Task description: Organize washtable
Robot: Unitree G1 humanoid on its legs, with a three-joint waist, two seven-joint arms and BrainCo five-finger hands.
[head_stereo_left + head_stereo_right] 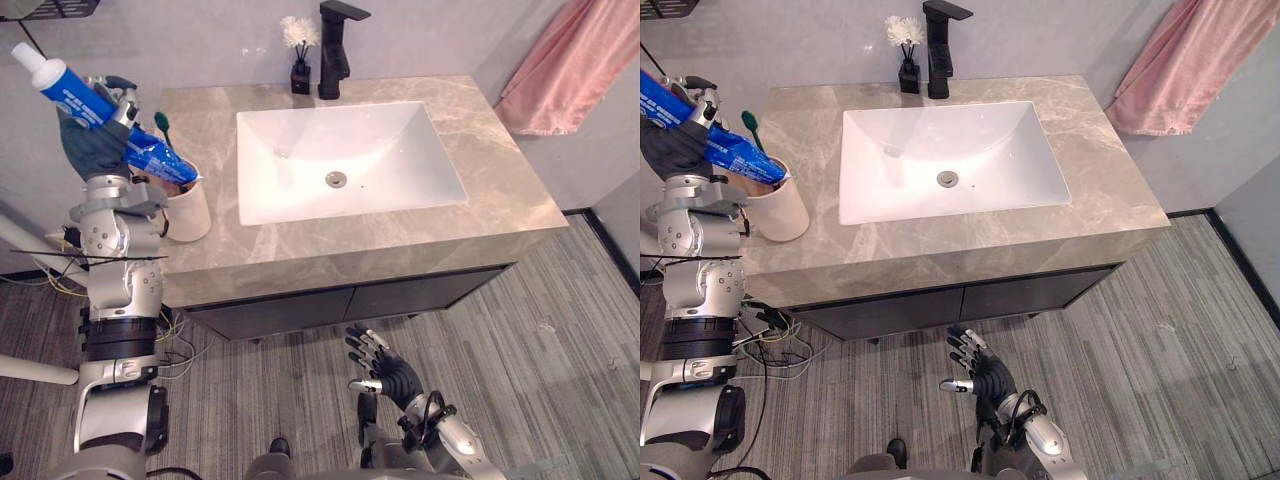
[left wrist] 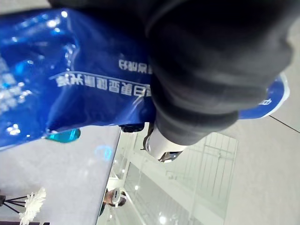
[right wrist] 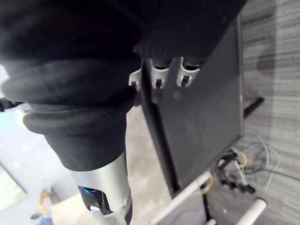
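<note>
The blue toothpaste tube (image 1: pixel 158 160) is at the left end of the washtable, held slantwise in the air. Its white cap points up and away toward the wall, and its flat lower end reaches the mouth of a white cup (image 1: pixel 190 215). Whether that end sits inside the cup or only at its rim cannot be told. The left hand (image 1: pixel 95 145) grips the tube around its middle, with its fingers curled round it and its dark cover toward the camera. In the left wrist view the tube's blue printed face lies close against that cover.

A green-headed toothbrush (image 1: pixel 162 124) stands in the cup, just beside the tube. The cup stands on the stone countertop (image 1: pixel 500 180) near its left front corner, apart from the white sink basin (image 1: pixel 345 160) set into the middle of the top. Behind the basin, a black faucet (image 1: pixel 333 50) rises at the back edge. A small black vase (image 1: pixel 300 78) holding white flowers stands just beside it on the left.

A pink towel (image 1: pixel 570 65) hangs on the wall to the right of the washtable. The right hand (image 1: pixel 385 365) is low over the striped floor (image 1: pixel 540 350), in front of the dark cabinet (image 1: pixel 400 295). Its fingers are spread and straight, holding nothing.
</note>
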